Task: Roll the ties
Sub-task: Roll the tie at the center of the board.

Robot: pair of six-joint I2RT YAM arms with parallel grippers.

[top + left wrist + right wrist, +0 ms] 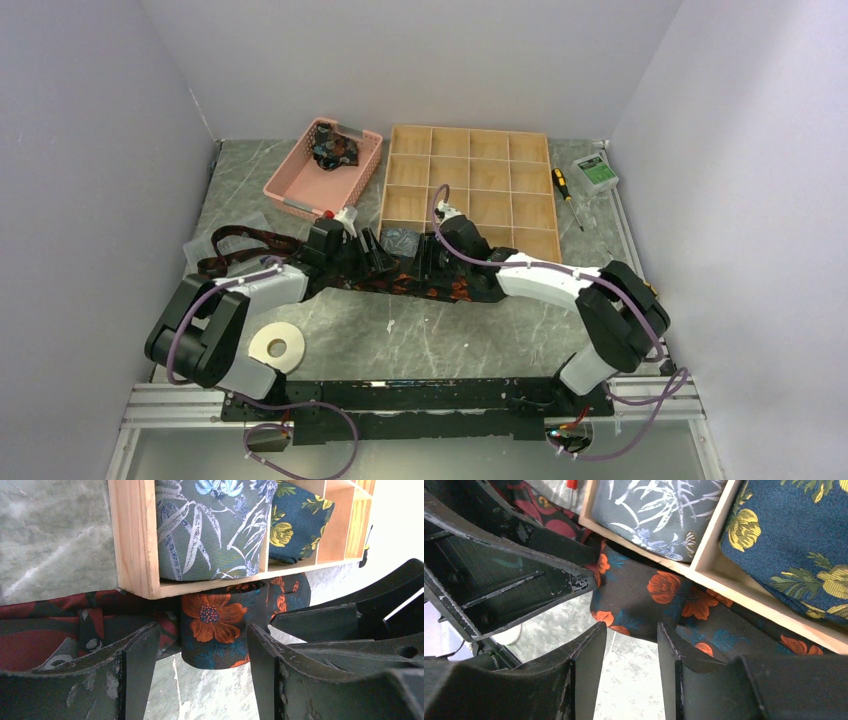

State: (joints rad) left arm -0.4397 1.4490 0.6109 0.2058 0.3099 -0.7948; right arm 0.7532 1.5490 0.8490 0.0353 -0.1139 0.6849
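We've got the orange-flowered tie (659, 600) lying on the table right against the near edge of the wooden tray (132, 535), its end curled into a loose roll. Our left gripper (200, 630) is spread wide with that roll between its fingertips, and the right gripper (630, 627) has just a narrow gap, holding nothing

Black tie (214, 622) with orange flowers, pink basket (288, 186)
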